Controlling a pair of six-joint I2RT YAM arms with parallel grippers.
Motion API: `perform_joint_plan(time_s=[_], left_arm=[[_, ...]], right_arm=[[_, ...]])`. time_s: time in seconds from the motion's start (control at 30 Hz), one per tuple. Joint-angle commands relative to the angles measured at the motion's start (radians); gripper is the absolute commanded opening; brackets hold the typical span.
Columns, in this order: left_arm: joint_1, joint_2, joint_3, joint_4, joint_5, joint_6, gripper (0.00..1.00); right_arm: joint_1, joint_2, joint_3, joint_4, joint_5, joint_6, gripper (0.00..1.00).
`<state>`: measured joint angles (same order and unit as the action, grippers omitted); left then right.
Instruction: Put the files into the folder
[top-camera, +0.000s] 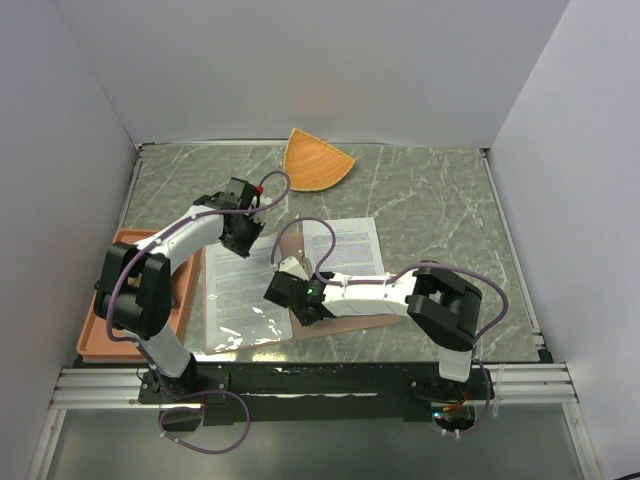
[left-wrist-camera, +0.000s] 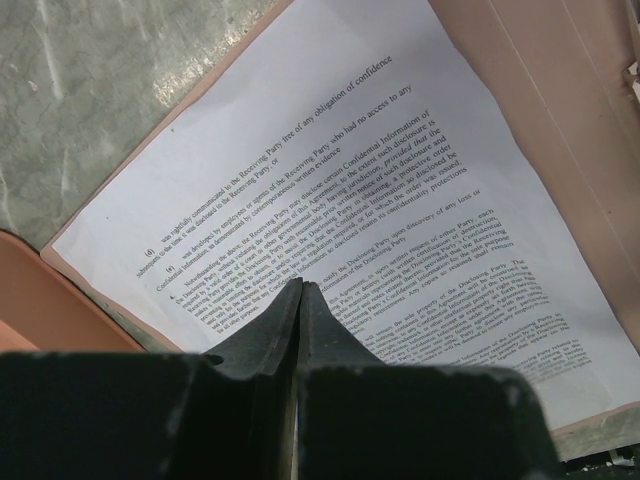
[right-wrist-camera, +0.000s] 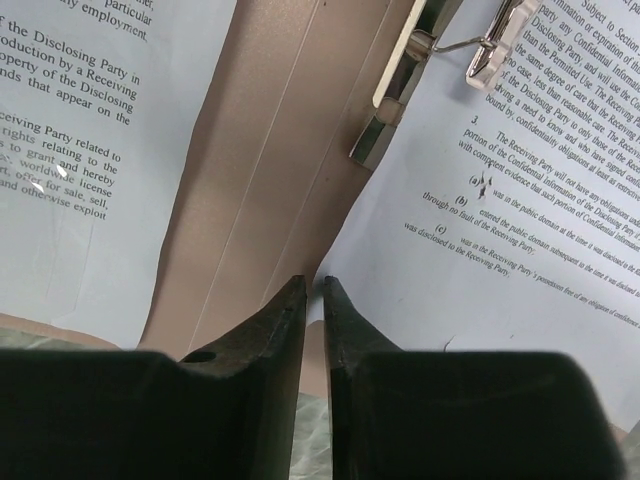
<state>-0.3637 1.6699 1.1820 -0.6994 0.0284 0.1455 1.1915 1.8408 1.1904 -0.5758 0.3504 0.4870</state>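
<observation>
The reddish-brown folder (top-camera: 350, 322) lies open at the near middle of the table. One white printed sheet (top-camera: 235, 300) lies on its left half and another (top-camera: 350, 250) on its right half. My left gripper (top-camera: 242, 240) is shut and empty, its tips (left-wrist-camera: 300, 285) low over the left sheet (left-wrist-camera: 330, 170) near its far edge. My right gripper (top-camera: 280, 290) hovers at the folder's spine (right-wrist-camera: 270, 150) near the front edge. Its jaws (right-wrist-camera: 312, 285) are closed to a thin gap, right at the corner of the right sheet (right-wrist-camera: 500, 260). The metal clip (right-wrist-camera: 400, 90) shows inside.
A salmon-orange rimmed tray (top-camera: 100, 335) sits at the left edge, touching the folder's left side, and shows in the left wrist view (left-wrist-camera: 40, 300). An orange fan-shaped dish (top-camera: 315, 160) lies at the back centre. Grey walls close in the marble table (top-camera: 440, 210).
</observation>
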Motion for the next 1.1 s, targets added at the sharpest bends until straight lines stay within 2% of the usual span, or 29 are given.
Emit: perform_joint_plan(time_s=[0.0, 0.2, 0.43, 1.07], left_arm=[[0.006, -0.041, 0.002, 0.009, -0.005, 0.008, 0.06], [0.006, -0.045, 0.002, 0.009, -0.015, 0.003, 0.06], [0.006, -0.05, 0.019, -0.002, -0.018, 0.0, 0.07], [0.006, -0.048, 0.011, 0.005, 0.001, 0.002, 0.07]], right_arm=[[0.005, -0.029, -0.009, 0.019, 0.01, 0.028, 0.14], [0.007, -0.074, -0.047, 0.008, -0.001, 0.051, 0.0], [0.025, -0.106, -0.089, 0.005, -0.005, 0.084, 0.0], [0.057, -0.066, -0.051, -0.012, 0.005, 0.058, 0.0]])
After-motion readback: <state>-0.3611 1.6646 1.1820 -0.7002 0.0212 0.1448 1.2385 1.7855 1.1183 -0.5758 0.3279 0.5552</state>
